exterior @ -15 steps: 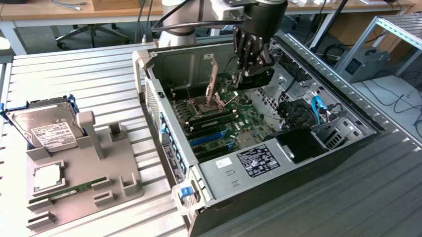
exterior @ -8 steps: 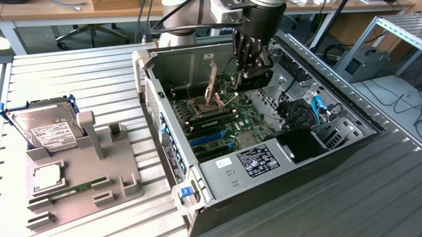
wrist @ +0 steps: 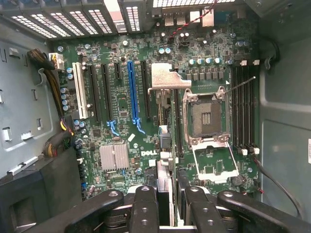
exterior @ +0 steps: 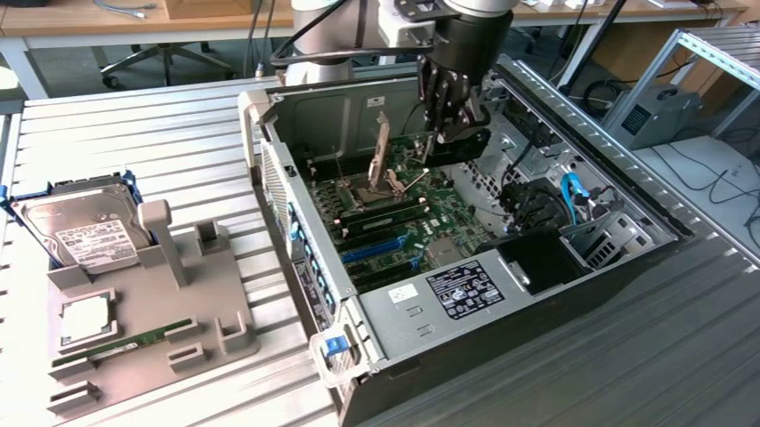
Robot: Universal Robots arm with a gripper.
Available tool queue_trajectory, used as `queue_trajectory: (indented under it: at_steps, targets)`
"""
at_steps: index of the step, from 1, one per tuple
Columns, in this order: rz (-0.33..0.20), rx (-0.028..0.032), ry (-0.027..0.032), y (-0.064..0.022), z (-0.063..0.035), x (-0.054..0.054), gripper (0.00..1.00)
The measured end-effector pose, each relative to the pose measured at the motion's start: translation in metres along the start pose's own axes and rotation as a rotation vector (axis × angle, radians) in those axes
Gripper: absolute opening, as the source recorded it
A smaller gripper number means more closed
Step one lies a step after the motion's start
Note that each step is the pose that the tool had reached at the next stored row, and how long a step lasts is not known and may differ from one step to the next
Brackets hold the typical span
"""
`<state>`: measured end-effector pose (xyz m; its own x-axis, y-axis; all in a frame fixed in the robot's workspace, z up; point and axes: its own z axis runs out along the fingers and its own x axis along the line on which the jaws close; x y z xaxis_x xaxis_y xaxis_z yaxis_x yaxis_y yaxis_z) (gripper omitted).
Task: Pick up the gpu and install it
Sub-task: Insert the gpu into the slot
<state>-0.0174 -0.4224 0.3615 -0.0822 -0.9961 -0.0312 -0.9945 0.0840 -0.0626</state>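
I hang inside the open case (exterior: 356, 302), my gripper (exterior: 457, 124) pointing down at the motherboard (wrist: 209, 43). My jaws are partly closed and clamped on the gpu (exterior: 457, 149), which I hold by its upper edge, so the gap between my fingers (wrist: 146, 204) is no wider than the thin card. In the wrist view the gpu (wrist: 164, 167) shows edge-on, running away from my gripper (wrist: 167, 196) to its silver bracket (wrist: 167, 77). In the exterior view the bracket (exterior: 382, 151) stands upright at the card's end, on that view's left. The card sits over the board, between the row of long slots and the open CPU socket (wrist: 206, 116). It lies just beside the nearest black slot (wrist: 146, 90) and a little apart from the blue slot (wrist: 132, 90) (I cannot tell whether its lower edge touches the board or a slot yet). Outside the case, well apart on the exterior view's left, a grey tray (exterior: 155, 302) rests on the ribbed table (exterior: 155, 142). The tray carries a hard drive (exterior: 84, 231) leaning at its far end and a green RAM stick (exterior: 125, 342) lying flat.
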Motion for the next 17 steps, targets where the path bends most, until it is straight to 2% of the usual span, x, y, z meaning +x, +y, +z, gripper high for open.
queue_trajectory:
  at_steps: [8,10,17]
  targets:
    - [0.000,0.0000,0.0000,0.0007,0.0040,0.000,0.27]
    - [0.000,0.0000,0.0000,0.0044,0.0104,0.001,0.27]
    - [0.000,0.0000,0.0001,0.0052,0.0118,0.001,0.27]
